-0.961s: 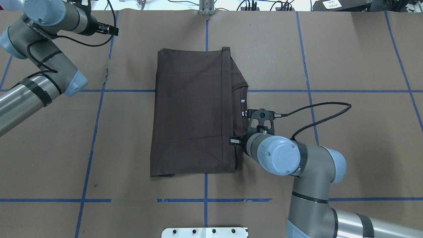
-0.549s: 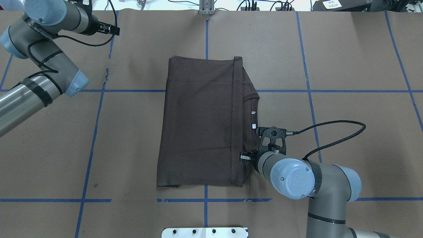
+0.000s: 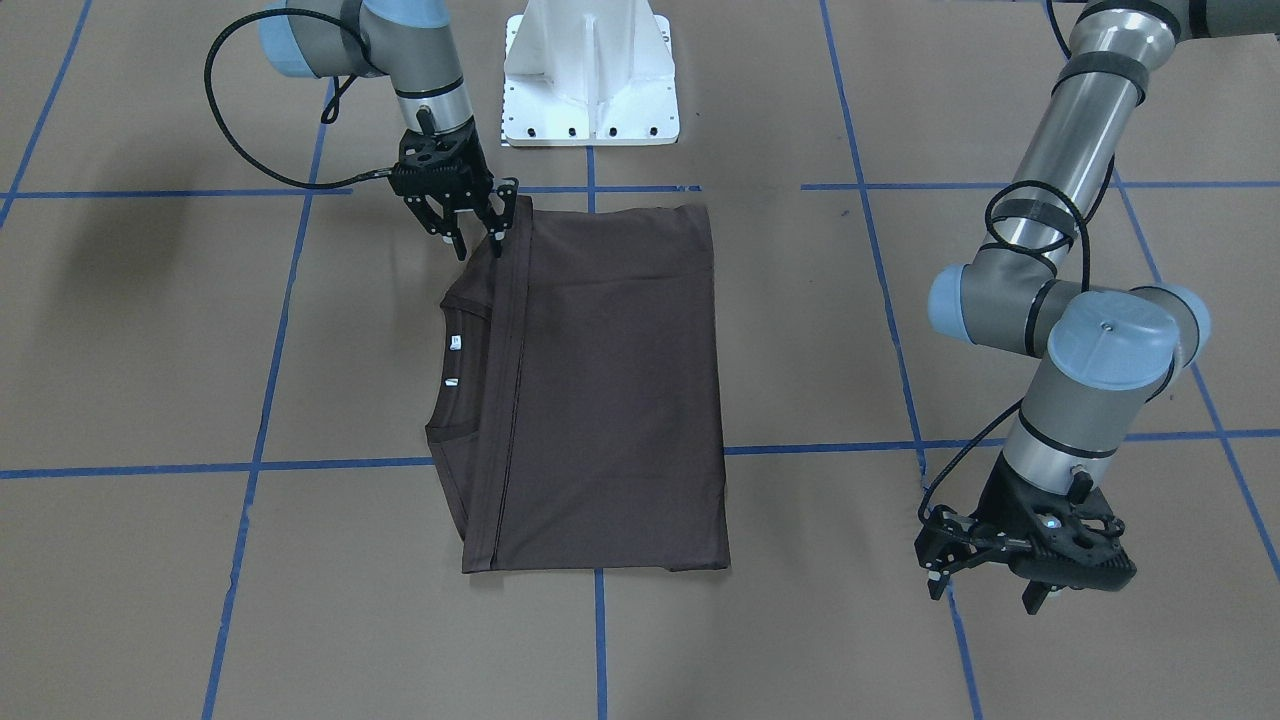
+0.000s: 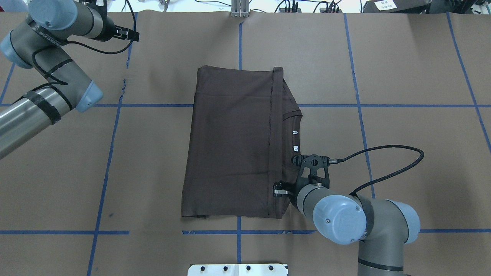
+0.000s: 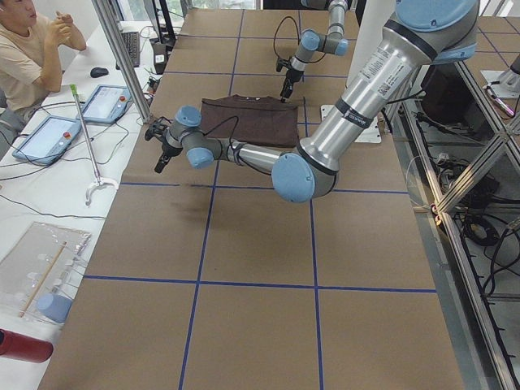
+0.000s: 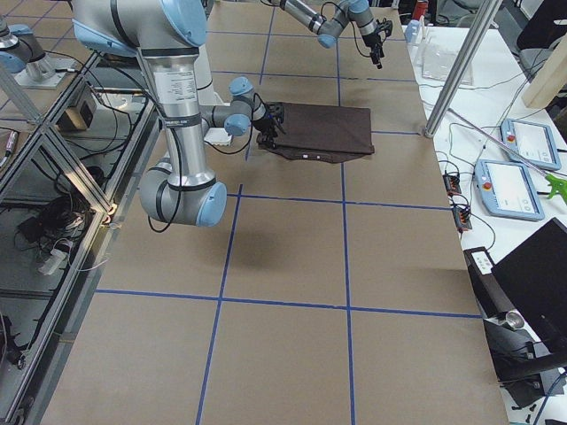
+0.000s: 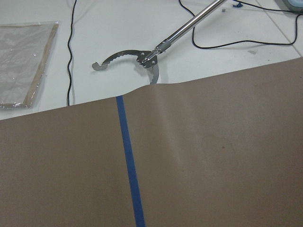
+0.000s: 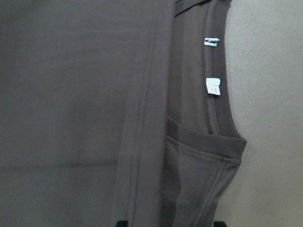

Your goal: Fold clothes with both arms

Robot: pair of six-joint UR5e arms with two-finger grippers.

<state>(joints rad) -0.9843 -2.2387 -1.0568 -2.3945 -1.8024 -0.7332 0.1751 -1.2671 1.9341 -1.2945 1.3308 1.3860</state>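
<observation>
Brown-grey cotton T-shirt (image 3: 610,390), one, folded flat near white pedestal base (image 3: 590,90). Two silver-grey arms (image 3: 1075,130): right black gripper (image 3: 478,238) points down over shirt's base-side collar corner, jaws wide, empty; left black gripper (image 3: 985,588) far from base, likewise wide.

You have a plain dark brown-grey T-shirt (image 4: 230,142) with white neck tags (image 4: 295,132), lying on tan-brown paper (image 4: 153,161) gridded in blue tape (image 4: 153,105). Your left arm (image 4: 23,119) and right arm (image 4: 379,249) are silver-grey with light blue joint caps (image 4: 337,218). The left gripper (image 3: 985,592) and right gripper (image 3: 478,247) are black.
</observation>
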